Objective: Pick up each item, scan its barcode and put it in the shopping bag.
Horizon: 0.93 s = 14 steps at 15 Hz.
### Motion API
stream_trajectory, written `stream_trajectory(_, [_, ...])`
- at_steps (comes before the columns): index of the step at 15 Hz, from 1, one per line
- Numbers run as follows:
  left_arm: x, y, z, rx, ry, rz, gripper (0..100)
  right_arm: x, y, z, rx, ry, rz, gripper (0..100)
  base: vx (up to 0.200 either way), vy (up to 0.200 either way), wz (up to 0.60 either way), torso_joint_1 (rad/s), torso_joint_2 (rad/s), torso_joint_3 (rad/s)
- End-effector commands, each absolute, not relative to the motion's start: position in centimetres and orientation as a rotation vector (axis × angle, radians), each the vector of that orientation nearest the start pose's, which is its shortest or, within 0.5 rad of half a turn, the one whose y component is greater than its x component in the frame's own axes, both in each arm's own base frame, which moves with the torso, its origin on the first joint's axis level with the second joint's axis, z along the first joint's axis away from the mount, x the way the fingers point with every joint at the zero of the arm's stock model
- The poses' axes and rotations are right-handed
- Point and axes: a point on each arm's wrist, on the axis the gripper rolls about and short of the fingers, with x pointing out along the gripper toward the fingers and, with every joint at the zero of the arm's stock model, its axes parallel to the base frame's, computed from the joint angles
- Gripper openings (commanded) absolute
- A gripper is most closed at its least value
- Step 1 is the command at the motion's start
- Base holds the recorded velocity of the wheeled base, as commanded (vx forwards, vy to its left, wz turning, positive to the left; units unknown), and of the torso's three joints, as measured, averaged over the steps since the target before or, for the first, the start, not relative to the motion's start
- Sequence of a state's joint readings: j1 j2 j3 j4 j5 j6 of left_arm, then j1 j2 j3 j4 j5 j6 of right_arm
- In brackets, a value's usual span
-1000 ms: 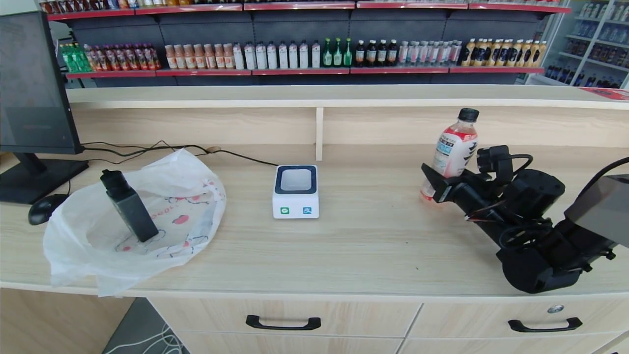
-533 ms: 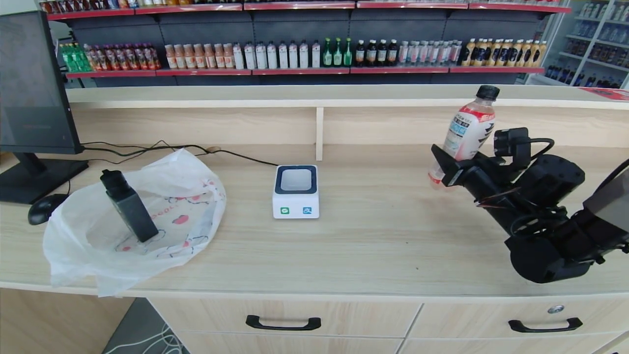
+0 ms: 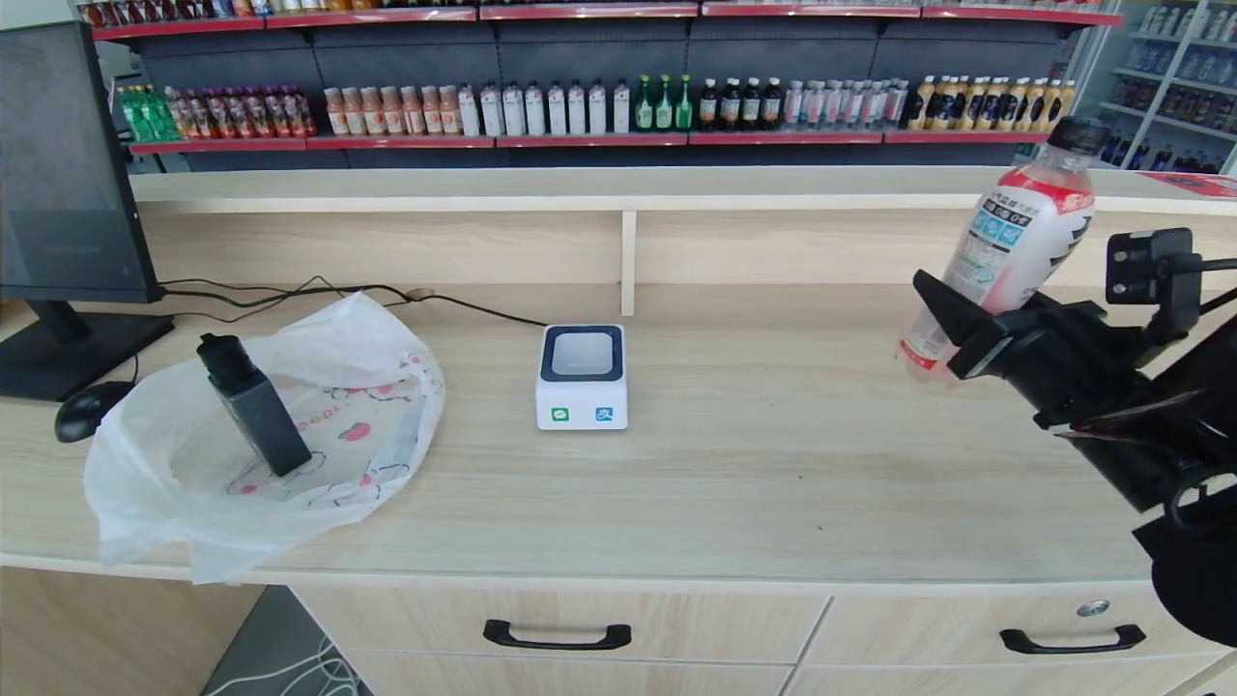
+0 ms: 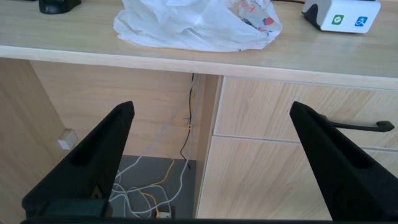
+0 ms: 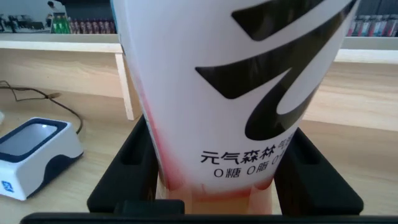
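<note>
My right gripper [image 3: 966,329] is shut on a pink drink bottle [image 3: 1005,242] with a black cap, held tilted in the air above the counter's right side. Up close, the bottle [image 5: 230,93] stands between the black fingers [image 5: 121,174]. The white barcode scanner [image 3: 581,376] sits at the counter's middle, also seen as the scanner [image 5: 34,155] and the scanner [image 4: 342,14]. A white shopping bag [image 3: 261,435] lies at the left with a dark bottle [image 3: 253,404] lying in it. My left gripper [image 4: 214,162] hangs open below the counter edge, in front of the drawers, near the bag [image 4: 199,25].
A monitor [image 3: 68,164] and a mouse [image 3: 87,408] stand at the far left, with cables [image 3: 290,290] running behind the bag. A raised ledge [image 3: 618,193] backs the counter. Drawer handles [image 3: 556,635] line the front. Shelves of bottles [image 3: 580,106] fill the background.
My right gripper has lifted the pink bottle off the counter, carrying it up and to the right. The bag, the scanner and the dark bottle have stayed put.
</note>
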State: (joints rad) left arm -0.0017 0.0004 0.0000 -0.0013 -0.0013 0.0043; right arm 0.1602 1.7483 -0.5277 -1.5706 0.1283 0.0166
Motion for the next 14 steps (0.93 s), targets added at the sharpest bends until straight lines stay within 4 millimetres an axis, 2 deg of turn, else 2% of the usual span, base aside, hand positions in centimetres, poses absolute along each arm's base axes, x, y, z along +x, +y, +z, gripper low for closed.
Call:
stream_trajectory(1, [-2.3,0.0,7.6,0.003,-0.002,-0.003,100,22.4,5.4,20.5,0.043,-0.381,0.353,0,0.000,0.000,0.00,0.000,0.00,0.000])
stream_trajectory(3, [-2.3,0.0,7.6,0.003,-0.002,-0.003,100,19.7,7.7,19.1,0.099,-0.309,0.494,0,0.000,0.000,0.00,0.000,0.00,0.000])
stream_trajectory(4, [-2.3,0.0,7.6,0.003,-0.002,-0.003,100,19.5,8.2,19.0,0.108,-0.302,0.523,0,0.000,0.000,0.00,0.000,0.00,0.000])
stream_trajectory(5, [-2.3,0.0,7.6,0.003,-0.002,-0.003,100,19.2,10.0,18.9,0.136,-0.289,0.607,0,0.000,0.000,0.00,0.000,0.00,0.000])
stream_trajectory(6, [-2.3,0.0,7.6,0.003,-0.002,-0.003,100,19.7,11.4,18.8,0.166,-0.277,0.657,0,0.000,0.000,0.00,0.000,0.00,0.000])
stream_trajectory(9, [-2.3,0.0,7.6,0.003,-0.002,-0.003,100,19.7,15.0,18.9,0.274,-0.238,0.794,0,0.000,0.000,0.00,0.000,0.00,0.000])
stream_trajectory(12, [-2.3,0.0,7.6,0.003,-0.002,-0.003,100,19.7,16.4,19.0,0.371,-0.200,0.854,0,0.000,0.000,0.00,0.000,0.00,0.000])
stream_trajectory(14, [-2.3,0.0,7.6,0.003,-0.002,-0.003,100,19.6,17.1,19.7,0.429,-0.204,0.908,0,0.000,0.000,0.00,0.000,0.00,0.000])
